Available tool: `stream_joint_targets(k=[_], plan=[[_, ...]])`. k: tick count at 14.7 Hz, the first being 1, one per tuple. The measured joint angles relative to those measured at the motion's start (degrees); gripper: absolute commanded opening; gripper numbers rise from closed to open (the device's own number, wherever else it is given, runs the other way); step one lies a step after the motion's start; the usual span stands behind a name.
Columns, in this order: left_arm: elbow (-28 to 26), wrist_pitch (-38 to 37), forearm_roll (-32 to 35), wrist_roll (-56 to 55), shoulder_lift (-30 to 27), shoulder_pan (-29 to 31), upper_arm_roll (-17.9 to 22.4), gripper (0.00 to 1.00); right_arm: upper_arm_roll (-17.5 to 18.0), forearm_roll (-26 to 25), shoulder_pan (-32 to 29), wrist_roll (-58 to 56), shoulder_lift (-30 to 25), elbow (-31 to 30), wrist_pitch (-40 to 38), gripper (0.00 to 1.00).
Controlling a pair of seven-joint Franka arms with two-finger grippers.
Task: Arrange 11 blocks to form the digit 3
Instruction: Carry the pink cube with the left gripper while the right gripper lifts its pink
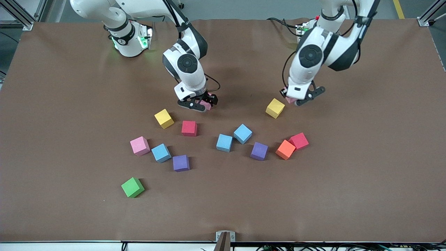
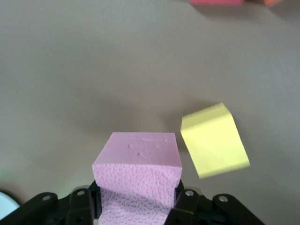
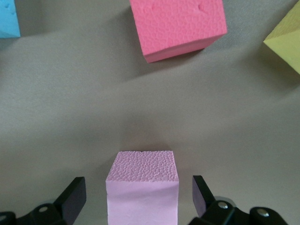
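My left gripper (image 1: 294,101) is shut on a pink block (image 2: 138,159), low over the table beside a yellow block (image 1: 275,108). My right gripper (image 1: 202,104) is open around a second pink block (image 3: 142,180) that rests on the table, with a gap on each side between fingers and block. Loose blocks lie nearer the front camera: yellow (image 1: 163,118), red (image 1: 189,128), pink (image 1: 139,145), light blue (image 1: 161,152), purple (image 1: 181,163), two light blue (image 1: 224,143) (image 1: 243,134), purple (image 1: 259,151) and red (image 1: 299,141). No figure of blocks stands on the table.
An orange cube (image 1: 285,149) touches the red block toward the left arm's end. A green cube (image 1: 132,187) lies alone, nearest the front camera. The brown table (image 1: 366,174) is bare toward both ends and along the front edge.
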Motion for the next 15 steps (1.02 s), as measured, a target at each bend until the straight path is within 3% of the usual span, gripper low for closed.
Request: stream_joint_targets(k=[6,8,10,13,14,15], plan=[[4.05,-0.30,-0.01,0.88,2.64,-0.37,-9.86,0.20,-0.06,0.00,2.25,1.10,1.68,-0.54,2.24,0.96],[5.27,2.34,-0.01,1.10,4.46,-0.49,-12.48,0.20,-0.09,0.00,2.76,1.62,2.01,-0.71,2.35,0.82],[6.36,5.98,0.00,1.09,7.19,-0.79,-14.62,0.20,-0.12,-0.01,2.84,2.43,2.02,-0.90,2.39,0.62],[6.94,11.21,0.08,1.16,12.00,-3.78,-15.23,0.20,-0.20,0.00,2.85,2.71,2.01,-0.92,2.40,0.07],[7.16,12.74,0.29,1.15,13.63,-5.16,-15.22,0.20,-0.22,0.00,2.86,2.84,1.93,-0.92,2.39,0.00],[7.60,13.94,0.93,0.98,15.17,-6.29,-15.22,0.20,-0.32,0.01,2.85,3.39,1.93,-0.92,2.39,0.00]])
